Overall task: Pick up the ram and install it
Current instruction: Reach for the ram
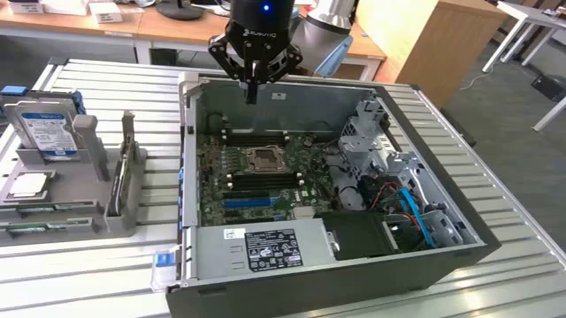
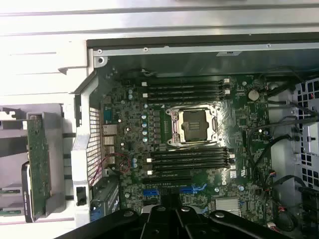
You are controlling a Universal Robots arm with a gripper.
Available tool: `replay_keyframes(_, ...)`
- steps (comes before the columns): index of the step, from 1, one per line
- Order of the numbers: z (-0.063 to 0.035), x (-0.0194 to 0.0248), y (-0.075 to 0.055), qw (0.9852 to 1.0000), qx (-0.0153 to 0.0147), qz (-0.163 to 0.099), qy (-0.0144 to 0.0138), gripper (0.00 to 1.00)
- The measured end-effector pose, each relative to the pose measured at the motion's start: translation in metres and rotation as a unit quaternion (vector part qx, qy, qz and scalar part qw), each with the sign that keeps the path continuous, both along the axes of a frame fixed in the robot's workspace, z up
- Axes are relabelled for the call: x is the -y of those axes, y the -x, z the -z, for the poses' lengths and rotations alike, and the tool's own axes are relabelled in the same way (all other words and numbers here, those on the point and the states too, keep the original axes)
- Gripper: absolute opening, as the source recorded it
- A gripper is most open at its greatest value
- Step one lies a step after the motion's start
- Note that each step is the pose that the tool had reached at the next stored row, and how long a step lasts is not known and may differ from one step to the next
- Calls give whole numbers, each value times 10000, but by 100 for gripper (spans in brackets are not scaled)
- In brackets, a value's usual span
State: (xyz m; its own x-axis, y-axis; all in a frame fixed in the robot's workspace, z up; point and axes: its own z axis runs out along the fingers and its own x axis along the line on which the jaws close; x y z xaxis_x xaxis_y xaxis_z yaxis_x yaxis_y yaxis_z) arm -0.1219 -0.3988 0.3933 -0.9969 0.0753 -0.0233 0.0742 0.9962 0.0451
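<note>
**Zero in the pincer, ram's over in the tray**

So my black pincer (image 1: 251, 98) is clenched tight, fingertips pressed together with nothing between them, pointing straight down. I'm hanging high over the inside of the open black tower computer case (image 1: 425, 258), which lies on its side on a ribbed metal table (image 1: 106, 278). Under me is the green motherboard (image 1: 212, 192). It has a square silver processor socket (image 1: 264, 158) in the middle and a bank of long black memory slots (image 1: 261, 180) on each side of that, all bare. The long blue slot connector (image 1: 248, 202) sits just past the nearer bank.

Well off to the exterior view's left, outside the case, the ram (image 1: 44, 211), a long thin green circuit-board stick, lies in a low grey plastic tray (image 1: 62, 220) with a twin just beside it. It's well apart from my fingers. Between tray and case a grey holder (image 1: 124, 218) props up another green board, can't tell what that one is. Behind the tray stands a silver hard drive with a blue label (image 1: 49, 132).
</note>
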Motion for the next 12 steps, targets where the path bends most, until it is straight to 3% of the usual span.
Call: replay_keyframes(12,0,0,0,10000,0,0,0,11)
